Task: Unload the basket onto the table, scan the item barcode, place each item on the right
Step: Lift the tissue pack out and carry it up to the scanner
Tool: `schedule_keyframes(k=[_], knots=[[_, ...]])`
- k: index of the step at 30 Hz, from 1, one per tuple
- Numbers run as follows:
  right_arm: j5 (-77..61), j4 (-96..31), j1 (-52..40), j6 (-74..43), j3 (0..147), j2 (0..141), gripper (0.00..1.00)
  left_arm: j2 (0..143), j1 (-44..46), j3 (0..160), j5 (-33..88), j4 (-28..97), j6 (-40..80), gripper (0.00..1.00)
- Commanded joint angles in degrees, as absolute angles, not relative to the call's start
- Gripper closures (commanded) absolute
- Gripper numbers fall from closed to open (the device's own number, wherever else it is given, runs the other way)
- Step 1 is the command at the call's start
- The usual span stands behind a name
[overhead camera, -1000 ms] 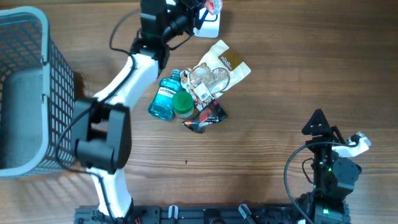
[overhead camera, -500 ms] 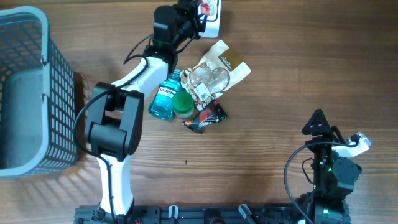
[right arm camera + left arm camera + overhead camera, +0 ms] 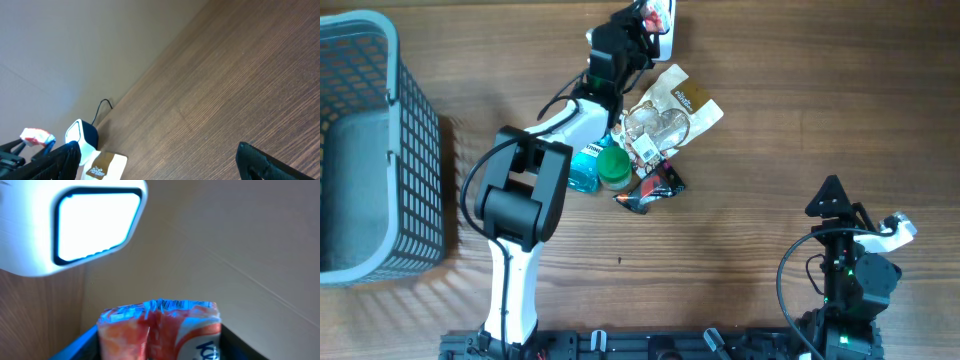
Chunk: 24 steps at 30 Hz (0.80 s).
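Two arms at the bench. Left pincer is at the far edge, its jaws closed on an orange-and-white snack packet, which sits just in front of the white barcode scanner and its lit window. Right pincer is well apart at the near right, jaws spread wide, holding nothing. Mouthwash bottle, green-lidded jar and brown pouch lie piled mid-bench.

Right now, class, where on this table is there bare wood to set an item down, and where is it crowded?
Bare wood: the wide stretch right of the tan pouch down to the right arm; the strip between the basket and the left arm. Crowded: the pile around the mouthwash bottle, and the scanner, where the left gripper holds a red packet.
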<state>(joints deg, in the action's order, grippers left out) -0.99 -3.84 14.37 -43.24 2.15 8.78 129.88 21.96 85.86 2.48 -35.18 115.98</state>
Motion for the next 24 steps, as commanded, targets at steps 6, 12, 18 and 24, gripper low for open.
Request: schedule_keyframes(k=[6,12,18,24], knots=[[0.0,-3.7,14.5,-42.2,2.1,8.8,0.00,130.5,23.0,86.4,-2.5,-35.7,122.6,0.37],[0.0,-3.7,14.5,-42.2,2.1,8.8,0.00,130.9,23.0,86.5,-3.0,-35.0,122.9,0.37],[0.0,-3.7,14.5,-42.2,2.1,8.8,0.00,134.8,23.2,91.7,-2.2,-35.6,125.0,0.39],[0.0,-3.7,14.5,-42.2,2.1,8.8,0.00,139.0,23.6,98.3,-2.2,-35.5,125.0,0.39]])
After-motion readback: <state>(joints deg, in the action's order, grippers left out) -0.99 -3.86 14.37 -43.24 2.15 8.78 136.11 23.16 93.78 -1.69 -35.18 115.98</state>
